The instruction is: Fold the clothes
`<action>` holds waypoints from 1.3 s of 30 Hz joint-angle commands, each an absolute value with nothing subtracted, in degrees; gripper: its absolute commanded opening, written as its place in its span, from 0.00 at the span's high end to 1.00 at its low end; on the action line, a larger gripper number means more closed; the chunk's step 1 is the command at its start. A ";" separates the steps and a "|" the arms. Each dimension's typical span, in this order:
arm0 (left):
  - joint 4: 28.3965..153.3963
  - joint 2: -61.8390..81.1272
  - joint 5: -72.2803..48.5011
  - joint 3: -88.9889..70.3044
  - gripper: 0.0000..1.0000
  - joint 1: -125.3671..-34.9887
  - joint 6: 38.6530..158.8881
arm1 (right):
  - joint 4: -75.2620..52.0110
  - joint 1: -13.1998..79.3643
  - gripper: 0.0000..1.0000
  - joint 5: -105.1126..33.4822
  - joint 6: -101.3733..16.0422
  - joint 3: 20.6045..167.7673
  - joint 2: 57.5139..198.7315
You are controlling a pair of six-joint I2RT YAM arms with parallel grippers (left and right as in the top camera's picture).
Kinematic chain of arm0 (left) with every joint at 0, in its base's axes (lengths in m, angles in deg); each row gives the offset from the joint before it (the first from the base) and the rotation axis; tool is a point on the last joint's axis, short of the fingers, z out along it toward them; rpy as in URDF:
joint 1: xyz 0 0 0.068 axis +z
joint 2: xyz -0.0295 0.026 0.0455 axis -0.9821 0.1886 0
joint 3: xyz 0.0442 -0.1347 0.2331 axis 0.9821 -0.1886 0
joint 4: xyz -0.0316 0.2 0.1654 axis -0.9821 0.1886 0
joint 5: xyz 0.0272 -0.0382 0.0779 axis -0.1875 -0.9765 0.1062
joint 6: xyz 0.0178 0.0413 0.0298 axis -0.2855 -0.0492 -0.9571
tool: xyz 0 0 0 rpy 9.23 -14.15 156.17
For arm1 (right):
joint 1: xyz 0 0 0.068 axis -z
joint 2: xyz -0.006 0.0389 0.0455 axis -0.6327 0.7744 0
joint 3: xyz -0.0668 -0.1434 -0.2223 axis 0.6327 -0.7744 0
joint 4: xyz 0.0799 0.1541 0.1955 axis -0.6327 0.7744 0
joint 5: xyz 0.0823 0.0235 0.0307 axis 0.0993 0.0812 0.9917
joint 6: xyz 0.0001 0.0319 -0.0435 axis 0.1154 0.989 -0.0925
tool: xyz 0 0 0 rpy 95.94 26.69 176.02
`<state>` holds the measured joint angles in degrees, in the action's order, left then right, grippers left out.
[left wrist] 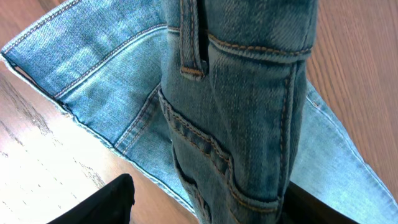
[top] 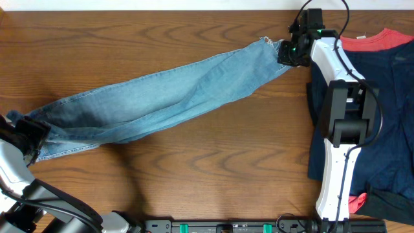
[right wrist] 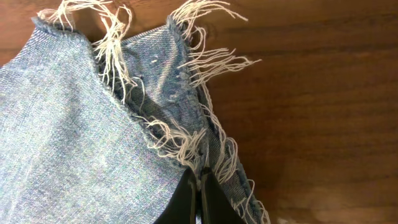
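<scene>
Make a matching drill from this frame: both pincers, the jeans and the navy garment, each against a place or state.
Things:
1. right pincer
2. left pincer
3. jeans
4. navy garment

Place or state:
A. stretched lengthwise across the table
B. holding the waist end, thick denim between its fingers
C. heaped at the right side, under the right arm
D. shut on the frayed hem

Pairs: 1-D, 2-B, 3-A, 4-C
</scene>
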<state>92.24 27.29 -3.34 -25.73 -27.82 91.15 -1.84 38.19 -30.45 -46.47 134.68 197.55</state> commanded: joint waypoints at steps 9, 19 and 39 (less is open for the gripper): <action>92.24 27.93 -0.87 -25.34 0.32 -27.95 90.37 | -0.82 39.58 0.99 -25.68 -48.76 136.18 189.22; 92.24 27.97 -0.48 -25.34 0.31 -27.95 90.39 | 2.09 40.09 0.99 -36.33 -48.52 136.12 189.16; 92.26 27.97 -0.48 -25.34 0.30 -28.02 90.41 | 3.51 39.72 0.70 -31.35 -54.27 134.87 196.15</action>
<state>92.26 27.32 -1.59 -25.73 -27.82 90.98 3.71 39.89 -32.83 -53.35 135.05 194.01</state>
